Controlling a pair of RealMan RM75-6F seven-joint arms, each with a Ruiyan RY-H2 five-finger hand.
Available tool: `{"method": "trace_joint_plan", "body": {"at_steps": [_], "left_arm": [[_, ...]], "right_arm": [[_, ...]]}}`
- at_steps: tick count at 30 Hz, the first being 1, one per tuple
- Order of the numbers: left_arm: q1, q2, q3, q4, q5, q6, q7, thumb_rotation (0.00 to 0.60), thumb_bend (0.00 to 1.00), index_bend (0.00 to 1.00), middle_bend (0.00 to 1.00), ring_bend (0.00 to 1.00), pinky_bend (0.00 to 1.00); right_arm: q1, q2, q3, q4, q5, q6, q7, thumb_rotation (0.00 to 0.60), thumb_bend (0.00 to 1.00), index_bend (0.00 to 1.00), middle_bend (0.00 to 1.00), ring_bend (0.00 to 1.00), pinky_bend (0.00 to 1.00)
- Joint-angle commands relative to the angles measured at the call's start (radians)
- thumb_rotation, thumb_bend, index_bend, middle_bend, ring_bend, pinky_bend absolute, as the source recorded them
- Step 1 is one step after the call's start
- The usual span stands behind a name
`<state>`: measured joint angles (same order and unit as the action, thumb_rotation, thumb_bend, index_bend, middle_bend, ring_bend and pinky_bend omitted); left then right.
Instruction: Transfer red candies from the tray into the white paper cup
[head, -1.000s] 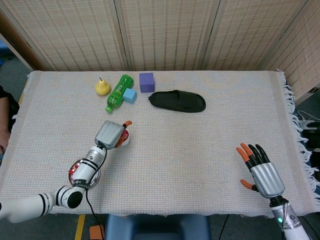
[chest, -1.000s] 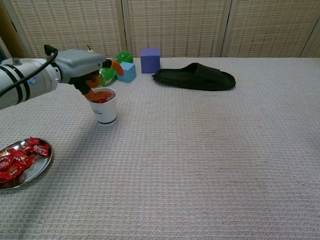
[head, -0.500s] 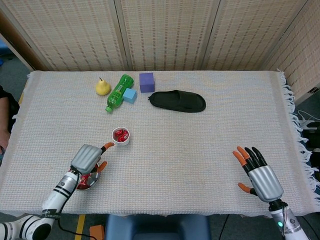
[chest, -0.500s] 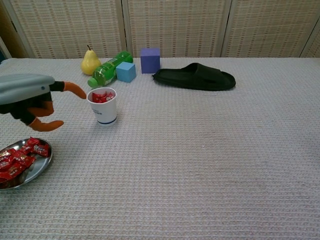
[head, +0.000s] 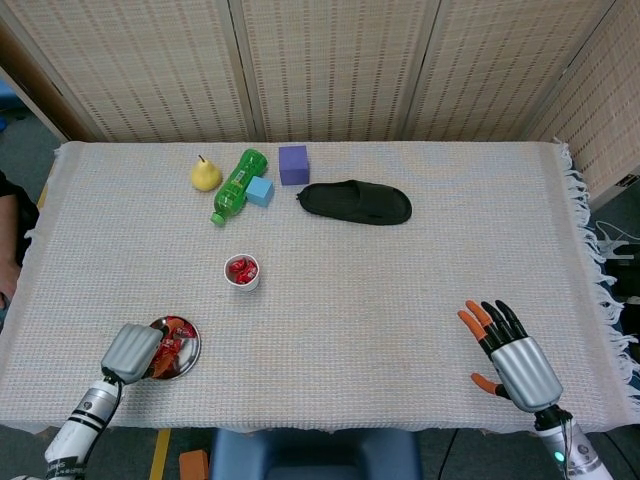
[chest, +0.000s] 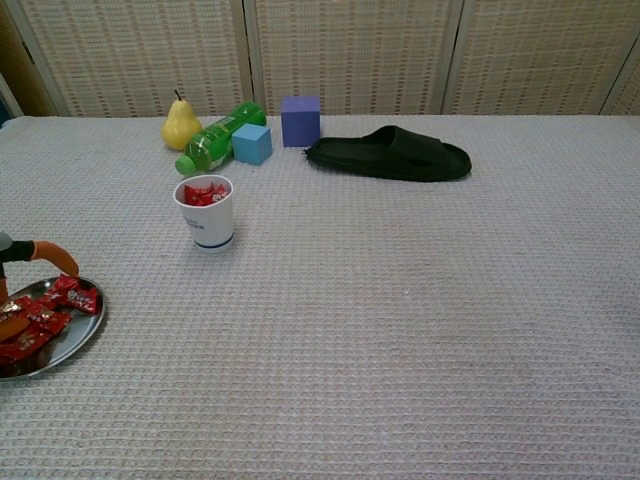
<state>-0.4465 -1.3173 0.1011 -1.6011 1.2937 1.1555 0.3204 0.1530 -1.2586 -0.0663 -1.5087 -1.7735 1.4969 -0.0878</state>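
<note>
The white paper cup (head: 242, 272) (chest: 206, 213) stands upright on the cloth with red candies showing inside it. The round metal tray (head: 187, 352) (chest: 70, 340) at the table's front left holds several red candies (head: 174, 334) (chest: 45, 311). My left hand (head: 131, 353) (chest: 28, 266) hangs over the tray's left part, its fingers spread above the candies; I see nothing held in it. My right hand (head: 510, 355) hovers open, fingers spread, near the front right edge, seen only in the head view.
At the back stand a yellow pear (head: 205, 174), a green bottle (head: 237, 183) lying down, a light blue cube (head: 260, 191), a purple cube (head: 293, 164) and a black slipper (head: 356, 203). The cloth's fringed edge (head: 592, 250) runs down the right side.
My left hand has drawn back from over the cup to above the tray at the front left. The right hand has slid slightly toward the front edge.
</note>
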Motion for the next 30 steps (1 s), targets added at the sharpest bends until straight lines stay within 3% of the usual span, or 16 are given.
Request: {"method": "trace_joint_plan", "body": {"at_steps": [1, 10, 22, 30], "left_arm": [[0.024, -0.008, 0.018, 0.004, 0.028, 0.019, 0.005, 0.6, 0.38, 0.23, 0.98, 1.0, 1.0], [0.07, -0.039, 0.042, 0.051, 0.069, 0.054, 0.043, 0.6, 0.39, 0.26, 0.98, 1.0, 1.0], [0.067, -0.074, 0.004, 0.104, 0.026, -0.023, 0.058, 0.6, 0.39, 0.3, 0.98, 1.0, 1.0], [0.071, -0.086, -0.005, 0.116, 0.029, -0.037, 0.072, 0.6, 0.39, 0.38, 0.98, 1.0, 1.0]], "right_arm": [[-0.001, 0.001, -0.001, 0.0, -0.002, 0.002, 0.001, 0.6, 0.0, 0.0, 0.0, 0.0, 0.0], [-0.002, 0.002, -0.006, -0.002, -0.01, 0.002, 0.0, 0.6, 0.0, 0.0, 0.0, 0.0, 0.0], [-0.005, 0.003, -0.004, -0.001, -0.01, 0.006, 0.001, 0.6, 0.0, 0.0, 0.0, 0.0, 0.0], [-0.004, 0.003, -0.003, -0.003, -0.007, 0.001, -0.001, 0.6, 0.0, 0.0, 0.0, 0.0, 0.0]]}}
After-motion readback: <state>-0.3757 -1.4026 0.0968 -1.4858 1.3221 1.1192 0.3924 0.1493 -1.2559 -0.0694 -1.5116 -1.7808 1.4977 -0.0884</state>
